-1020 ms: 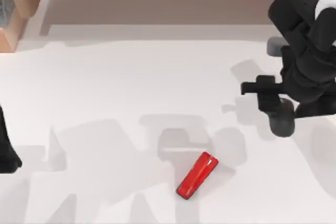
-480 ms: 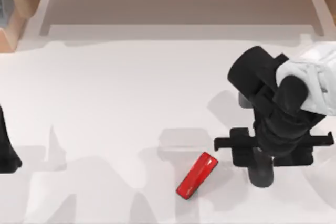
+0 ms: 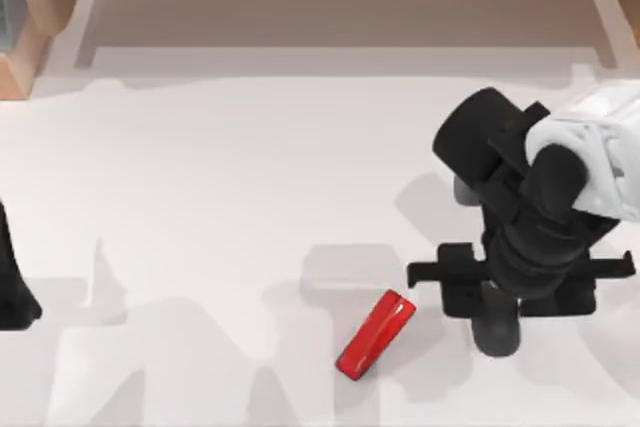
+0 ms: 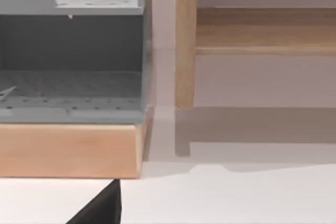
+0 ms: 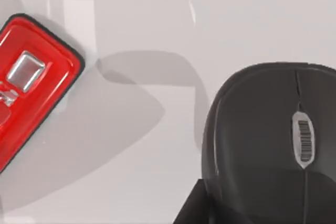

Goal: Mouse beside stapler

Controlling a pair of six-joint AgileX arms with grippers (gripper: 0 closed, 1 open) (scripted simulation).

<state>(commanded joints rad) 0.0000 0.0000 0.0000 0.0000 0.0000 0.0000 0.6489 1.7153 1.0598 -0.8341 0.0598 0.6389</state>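
Hanging low over the white table [image 3: 220,167] in the lower right of the top view, the right gripper [image 3: 497,309] sits on the mouse [image 3: 497,332], whose rounded dark grey end pokes out beneath it; whether the fingers are clamped I cannot tell. Seen from the right wrist, the mouse [image 5: 273,145] is smooth charcoal with a pale scroll wheel, near the glossy red stapler [image 5: 31,82] but apart from it. Lying tilted at lower centre, the stapler [image 3: 376,334] shows a thin black edge, while the left arm [image 3: 12,282] rests at the left edge.
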